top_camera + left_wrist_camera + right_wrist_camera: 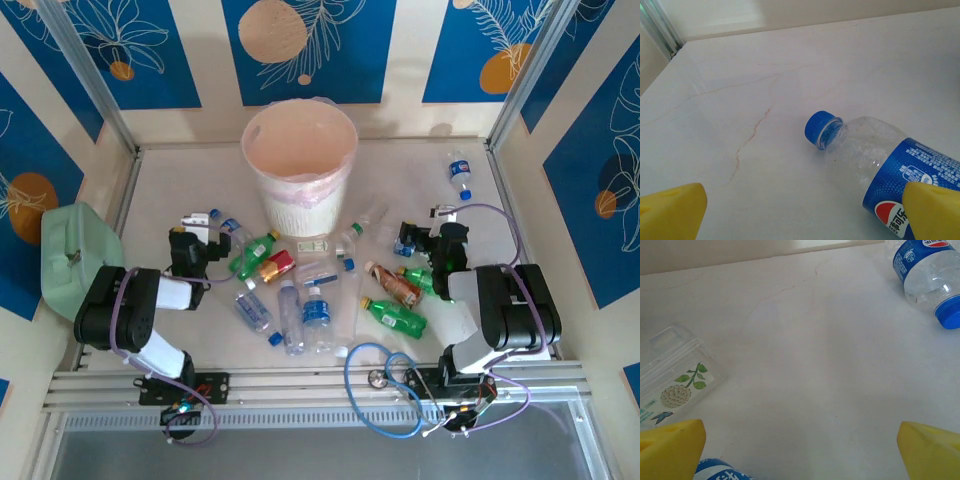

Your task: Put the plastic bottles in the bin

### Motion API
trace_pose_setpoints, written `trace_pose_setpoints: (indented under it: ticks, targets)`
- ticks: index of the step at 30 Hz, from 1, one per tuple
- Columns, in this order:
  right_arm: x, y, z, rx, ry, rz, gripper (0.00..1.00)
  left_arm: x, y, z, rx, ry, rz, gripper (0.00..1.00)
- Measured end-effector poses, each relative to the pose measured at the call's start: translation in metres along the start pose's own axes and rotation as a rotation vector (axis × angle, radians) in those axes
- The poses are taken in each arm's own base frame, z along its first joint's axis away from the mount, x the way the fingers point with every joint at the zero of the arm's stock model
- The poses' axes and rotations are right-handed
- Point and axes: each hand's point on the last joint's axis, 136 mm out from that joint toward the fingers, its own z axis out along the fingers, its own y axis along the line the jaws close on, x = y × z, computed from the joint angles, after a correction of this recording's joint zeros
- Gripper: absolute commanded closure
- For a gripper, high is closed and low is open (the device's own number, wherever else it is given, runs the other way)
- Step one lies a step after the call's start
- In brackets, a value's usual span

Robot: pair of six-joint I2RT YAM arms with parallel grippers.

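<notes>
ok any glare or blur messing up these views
Top external: even, soft light, no hard shadows around the bin. Left wrist: the Pepsi bottle is sharp, the yellow fingertips slightly blurred. Right wrist: bright, washed-out tabletop, the flower-label bottle pale but legible.

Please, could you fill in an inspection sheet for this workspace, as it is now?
Surface: pale table, thin reddish veins.
Job's things: bottles lie scattered before the upright bin; one bottle apart, far right; none visible inside the bin.
Clutter: green case at the left edge.
Grippers: left gripper and right gripper open, empty.
Cables: blue cable looped at the near rail; purple cables on both arms.
Surroundings: blue patterned walls.
</notes>
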Motion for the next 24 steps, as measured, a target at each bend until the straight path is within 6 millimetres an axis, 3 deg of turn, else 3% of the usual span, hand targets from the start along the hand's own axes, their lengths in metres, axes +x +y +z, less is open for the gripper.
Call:
trace_pose_setpoints:
  ticks: [24]
  targets:
    - [0.0001,0.0013,0.0000,-0.016,0.002,0.003,0.01,0.0005,-0.0045,-0.0001,0.026,0.001,0.000,0.00]
